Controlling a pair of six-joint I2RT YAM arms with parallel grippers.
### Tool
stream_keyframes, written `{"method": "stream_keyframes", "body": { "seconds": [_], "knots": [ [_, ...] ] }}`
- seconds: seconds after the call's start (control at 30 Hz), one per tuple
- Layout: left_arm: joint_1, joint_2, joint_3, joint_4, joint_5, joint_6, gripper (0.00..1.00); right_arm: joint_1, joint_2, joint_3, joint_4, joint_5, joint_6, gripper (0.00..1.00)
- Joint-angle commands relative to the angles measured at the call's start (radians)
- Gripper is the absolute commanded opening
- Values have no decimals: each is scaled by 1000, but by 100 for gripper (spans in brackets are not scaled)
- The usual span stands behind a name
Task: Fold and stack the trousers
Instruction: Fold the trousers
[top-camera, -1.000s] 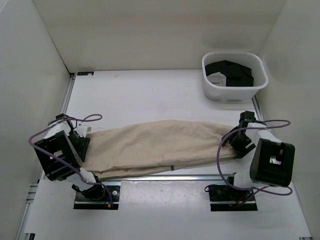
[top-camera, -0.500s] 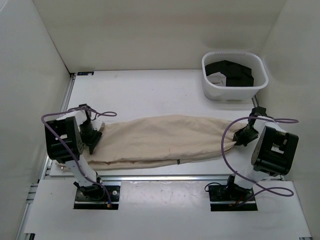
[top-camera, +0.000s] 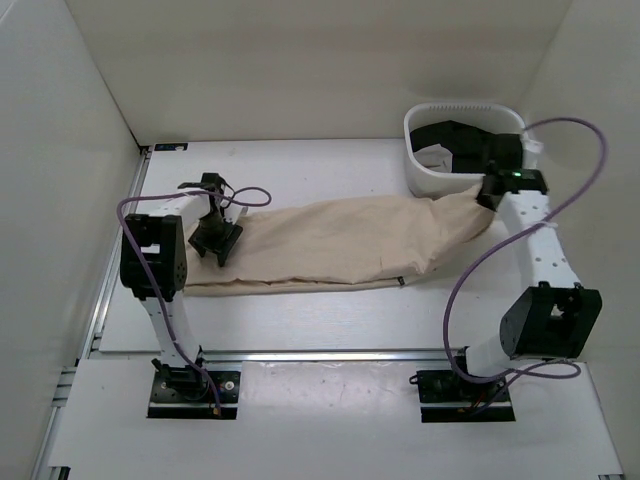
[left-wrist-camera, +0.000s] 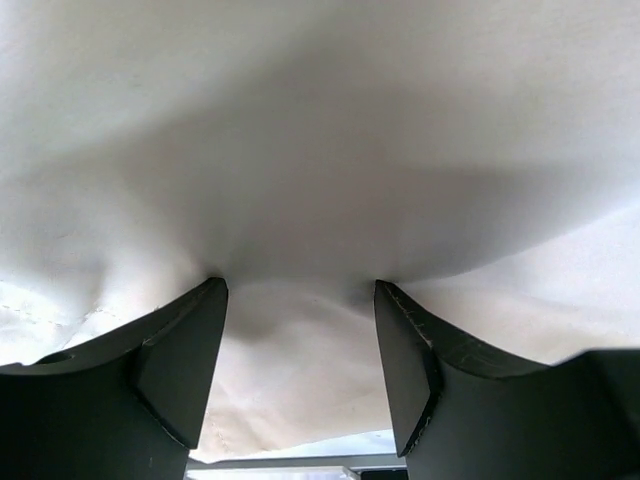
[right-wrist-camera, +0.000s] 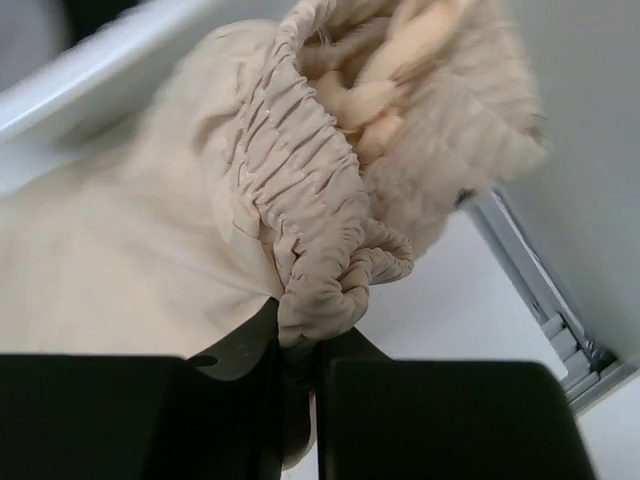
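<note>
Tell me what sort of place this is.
Probably a robot test cell for laundry folding: white walls box in a white table, two arms are bolted at its near edge, and trousers lie by a basket of black garments.

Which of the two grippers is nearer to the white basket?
The right gripper: it pinches the gathered end of the trousers right beside the basket, while the left gripper is at the opposite end.

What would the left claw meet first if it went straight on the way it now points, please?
The trousers: their beige cloth lies against the fingertips of the left claw and fills the wrist view ahead. What lies beyond the cloth is hidden.
</note>
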Motion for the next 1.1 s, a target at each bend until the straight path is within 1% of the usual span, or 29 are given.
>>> {"method": "stream_keyframes", "body": {
  "seconds": [0.0,0.03,0.1,0.13,0.2,0.23,0.27,0.3,0.33,0.4,0.47,0.5,0.57,0.6,0.63,0.7,0.73,0.77,0.8,0.83,0.87,0.93,0.97,1.03,1.07],
  "knots": [
    [-10,9,20,-4,-51,-23,72,253,-2,45,-77,174,-116,0],
    [-10,18,20,-4,-63,-23,72,389,35,45,-88,217,-116,0],
    [-10,57,9,-4,-85,-23,72,521,89,77,-113,254,-98,0],
    [-10,72,9,-4,-99,-23,72,643,166,127,-122,268,-87,0],
    [-10,103,9,10,-114,-32,72,745,271,218,-151,296,-61,0],
    [-10,123,9,20,-114,-33,72,828,391,279,-201,309,-52,0],
    [-10,123,9,20,-105,-33,72,865,456,425,-232,328,-37,0],
    [-10,123,18,20,-96,-33,72,929,518,506,-298,349,-24,0],
    [-10,123,18,20,-96,-43,72,956,625,576,-318,349,-24,0],
    [-10,123,27,20,-80,-43,72,1008,727,711,-341,336,23,0],
    [-10,132,36,20,-80,-52,72,1019,755,727,-332,307,66,0],
    [-10,132,36,20,-80,-52,72,1019,755,714,-332,273,122,0],
    [-10,132,36,20,-80,-52,72,1019,755,672,-299,264,195,0],
    [-10,132,36,20,-80,-52,72,1019,730,649,-288,264,210,0],
    [-10,141,36,20,-80,-52,72,1019,721,626,-257,264,210,0],
    [-10,141,36,20,-80,-62,72,1019,690,548,-210,201,192,0],
    [-10,141,46,20,-80,-62,72,1031,680,521,-152,175,177,0],
    [-10,141,62,20,-80,-62,72,1048,670,493,-128,146,160,0],
    [-10,152,72,10,-91,-71,72,1057,670,473,-111,118,140,3],
    [-10,152,81,10,-91,-71,72,1066,670,473,-101,62,90,10],
    [-10,152,93,0,-91,-71,72,1085,670,473,-100,38,62,26],
    [-10,152,104,-9,-114,-71,72,1106,658,497,-100,23,-1,50],
    [-10,140,104,-9,-114,-71,72,1116,614,497,-84,-3,-21,66],
    [-10,131,116,-18,-140,-62,73,1129,548,447,-47,-39,-50,73],
    [-10,120,127,-18,-140,-62,73,1129,475,422,-9,-63,-50,73]
  ]
}}
